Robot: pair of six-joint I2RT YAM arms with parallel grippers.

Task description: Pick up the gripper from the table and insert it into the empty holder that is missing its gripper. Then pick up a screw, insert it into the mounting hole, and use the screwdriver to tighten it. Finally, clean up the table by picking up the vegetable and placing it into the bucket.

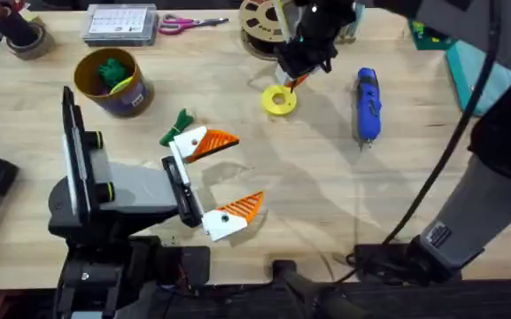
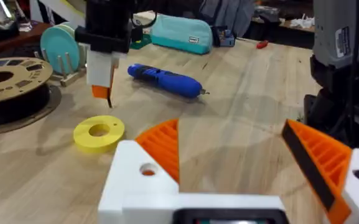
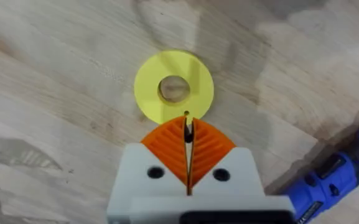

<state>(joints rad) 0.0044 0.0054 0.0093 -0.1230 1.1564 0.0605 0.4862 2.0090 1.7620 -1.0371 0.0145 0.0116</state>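
The left jaws stand wide apart, holding nothing, on the near side of the yellow ring (image 1: 278,100), toward the left arm's base. Each of their two white blocks carries an orange tip (image 1: 215,142), so we judge that the gripper already sits in the holder. The round mounting hole (image 2: 148,169) in one block looks open and without a screw.

The vegetable (image 1: 181,124) lies on the tabletop (image 1: 344,195), to the left of the ring, just beside the farther left block.

The right jaws hang directly above the ring and are pressed together on a thin dark piece (image 3: 188,127), which we take for a screw. We therefore judge that the screw step is in hand. What is left is to insert the screw, to tighten it, and to clean up.

The screwdriver (image 1: 367,105) lies untouched to the right of the ring. The bucket (image 1: 131,99) stands well to the left of the ring, with a bigger green bundle inside.

We count four orange tips, two on each pair of jaws. We also count one pinched piece, one ring, one screwdriver, one small sprig, one bucket, and one brown spool (image 1: 259,27) just beyond the ring.
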